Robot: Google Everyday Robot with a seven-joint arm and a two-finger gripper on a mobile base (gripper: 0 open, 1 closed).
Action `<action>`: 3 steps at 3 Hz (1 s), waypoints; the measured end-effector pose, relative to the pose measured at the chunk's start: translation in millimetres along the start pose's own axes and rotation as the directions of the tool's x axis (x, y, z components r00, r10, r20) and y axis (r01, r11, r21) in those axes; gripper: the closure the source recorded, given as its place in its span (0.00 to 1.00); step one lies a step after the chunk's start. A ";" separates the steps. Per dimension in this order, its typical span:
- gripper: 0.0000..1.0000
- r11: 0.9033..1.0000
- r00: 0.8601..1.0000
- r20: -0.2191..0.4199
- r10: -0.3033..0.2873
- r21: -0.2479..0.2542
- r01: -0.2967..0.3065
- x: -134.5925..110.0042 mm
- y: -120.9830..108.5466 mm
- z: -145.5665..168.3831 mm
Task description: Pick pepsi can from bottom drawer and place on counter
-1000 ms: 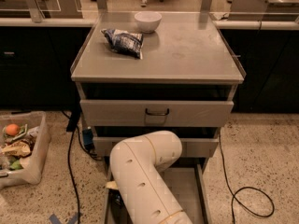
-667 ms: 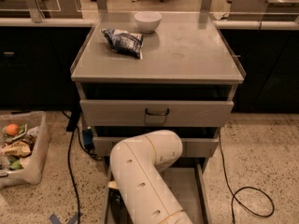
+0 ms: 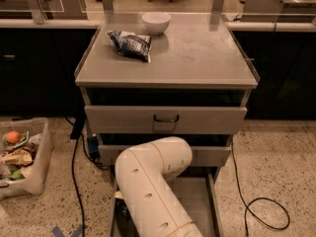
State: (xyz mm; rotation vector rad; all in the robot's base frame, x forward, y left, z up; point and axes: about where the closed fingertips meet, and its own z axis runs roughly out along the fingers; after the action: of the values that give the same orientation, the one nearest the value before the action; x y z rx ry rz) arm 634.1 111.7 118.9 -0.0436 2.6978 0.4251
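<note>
The counter [image 3: 197, 58] is the flat grey top of the drawer cabinet. The bottom drawer [image 3: 197, 201] is pulled open at the bottom of the camera view, and part of its plain grey floor shows. My white arm [image 3: 153, 181] bends over the left part of this drawer and covers it. My gripper is out of view, hidden behind the arm or below the frame's edge. The pepsi can is hidden.
A blue-white snack bag [image 3: 131, 43] and a white bowl [image 3: 156, 22] sit at the back left of the counter. Two shallower drawers [image 3: 165, 120] are above the open one. A plastic bin [image 3: 22, 157] with food stands on the floor at left. Black cables [image 3: 266, 211] lie on the floor.
</note>
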 end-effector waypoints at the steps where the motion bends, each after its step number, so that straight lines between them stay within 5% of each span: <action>1: 0.00 1.000 1.000 0.000 -0.001 0.000 0.001 0.2 0.1 0.1; 3: 0.00 1.000 1.000 -0.003 0.000 0.012 0.000 -2.5 -2.8 -0.1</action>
State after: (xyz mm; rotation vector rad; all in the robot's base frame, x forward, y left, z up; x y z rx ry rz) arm 636.6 108.9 119.1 -0.0410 2.7035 0.4087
